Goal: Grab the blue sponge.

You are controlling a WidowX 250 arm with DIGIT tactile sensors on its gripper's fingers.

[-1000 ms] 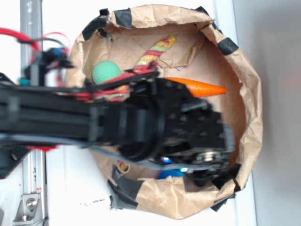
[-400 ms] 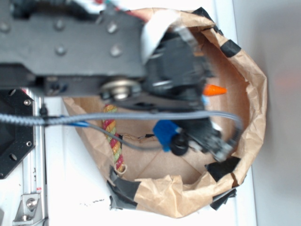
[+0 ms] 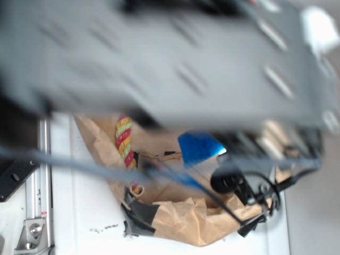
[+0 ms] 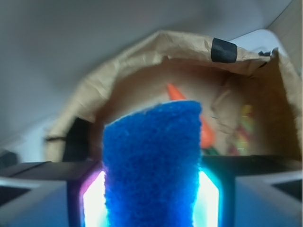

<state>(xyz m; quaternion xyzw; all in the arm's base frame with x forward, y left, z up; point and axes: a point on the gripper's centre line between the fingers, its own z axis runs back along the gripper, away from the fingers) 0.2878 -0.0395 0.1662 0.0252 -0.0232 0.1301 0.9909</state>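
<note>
The blue sponge [image 4: 151, 165] fills the middle of the wrist view, standing up between my two lit finger pads [image 4: 93, 201], which press on both its sides. My gripper [image 4: 150, 198] is shut on it and holds it above the brown paper bag [image 4: 142, 52]. In the exterior view the blue sponge [image 3: 199, 149] shows just under the blurred arm [image 3: 159, 58], above the bag's floor, with the gripper [image 3: 226, 159] beside it.
An orange carrot toy [image 4: 177, 94] lies on the bag floor behind the sponge. A striped rope toy [image 3: 125, 141] rests against the bag's left wall. The bag's rim is patched with black tape [image 3: 139, 212]. A metal rail [image 3: 37, 186] runs along the left.
The arm has swung up and across most of the exterior view, now blurred. The sponge has risen with the gripper and shifted slightly up and right.
</note>
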